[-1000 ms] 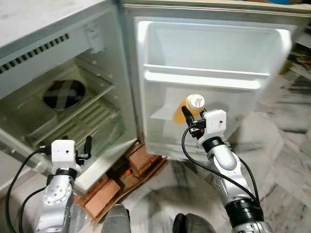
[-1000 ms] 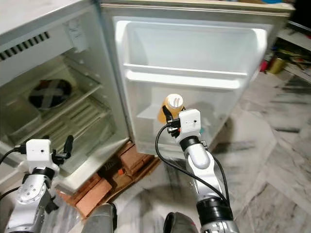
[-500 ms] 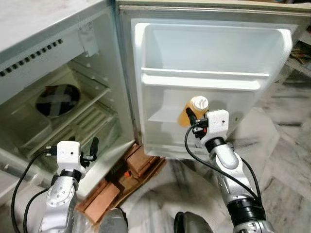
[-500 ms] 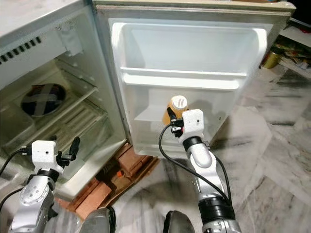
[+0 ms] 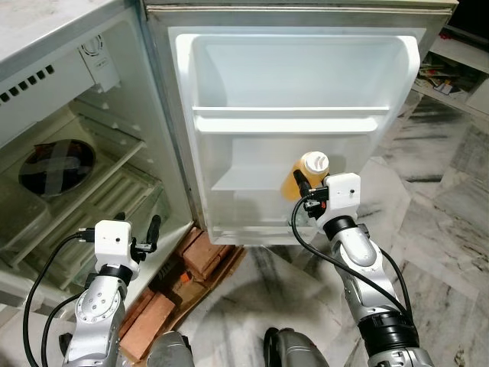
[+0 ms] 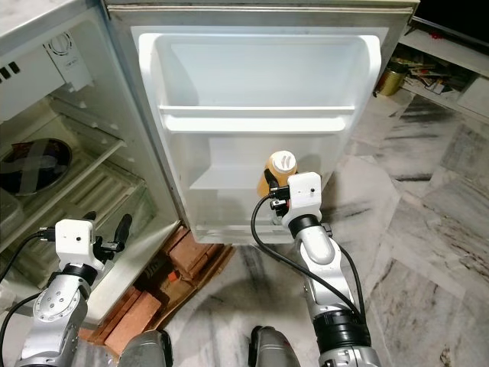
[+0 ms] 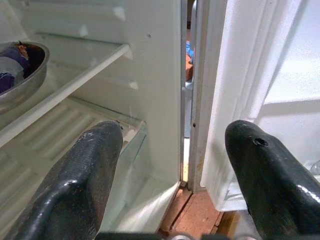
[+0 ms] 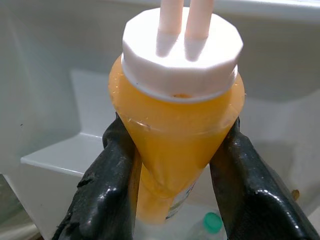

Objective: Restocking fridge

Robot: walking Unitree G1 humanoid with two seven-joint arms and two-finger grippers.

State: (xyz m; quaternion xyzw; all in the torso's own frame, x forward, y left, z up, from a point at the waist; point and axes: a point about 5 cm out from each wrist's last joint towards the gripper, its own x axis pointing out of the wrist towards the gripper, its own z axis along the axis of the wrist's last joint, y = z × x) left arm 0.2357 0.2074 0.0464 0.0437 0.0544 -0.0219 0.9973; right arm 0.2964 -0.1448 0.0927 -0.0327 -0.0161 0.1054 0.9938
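Left gripper hanging low with fingers spread apart, pointing at fridge interior. Right gripper clamping orange bottle by its body, holding it at lower shelf of open fridge door.

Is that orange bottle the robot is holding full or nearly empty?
Full, apparently: orange liquid fills the bottle up to its white cap, between the right gripper's fingers.
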